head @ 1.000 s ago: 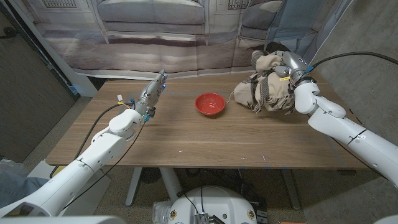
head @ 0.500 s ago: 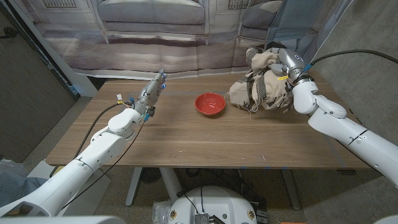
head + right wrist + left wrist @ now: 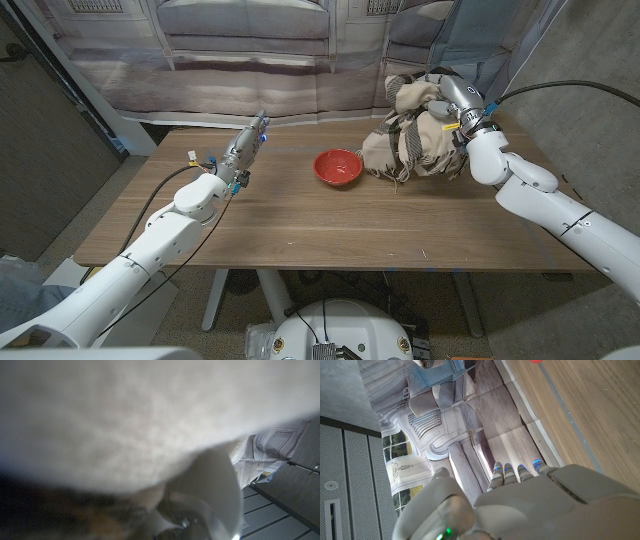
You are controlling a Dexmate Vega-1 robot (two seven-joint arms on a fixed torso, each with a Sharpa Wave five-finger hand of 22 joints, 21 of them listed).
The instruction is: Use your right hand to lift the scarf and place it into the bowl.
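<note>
Starting at the near edge, the wooden desk [image 3: 330, 225] lies bare across its front, with both arms coming in from the corners. On the left side, the left robot hand [image 3: 243, 152] hangs over the desk with its fingers held straight and close together, pointing away toward the backdrop; it holds nothing. The left wrist view shows the same fingers [image 3: 512, 471] side by side above the desk's far edge.

Farther in, near the middle, the red bowl [image 3: 338, 166] stands upright and looks empty.

Just to its right and a little beyond, the scarf [image 3: 410, 140] hangs as a bunched beige bundle with dark stripes, gripped at its upper part by the right robot hand [image 3: 452, 108]. Its lower folds look close to the desk beside the bowl; whether they touch it cannot be told. How the fingers lie is hidden in cloth, and the right wrist view is pressed blurrily against pale fabric [image 3: 125, 415].

The scarf looks soft, light and limp, so it will likely sag and trail rather than keep a shape. A grasp high in the bunch, as now, seems sensible, since loose ends [image 3: 378, 155] dangle toward the bowl side and could drape over the rim. Crumpled as it is, the scarf has no clear long axis; the bundle hangs roughly downward from the hand and spreads leftward toward the bowl.

Beyond the desk hangs a printed backdrop [image 3: 250, 50].
</note>
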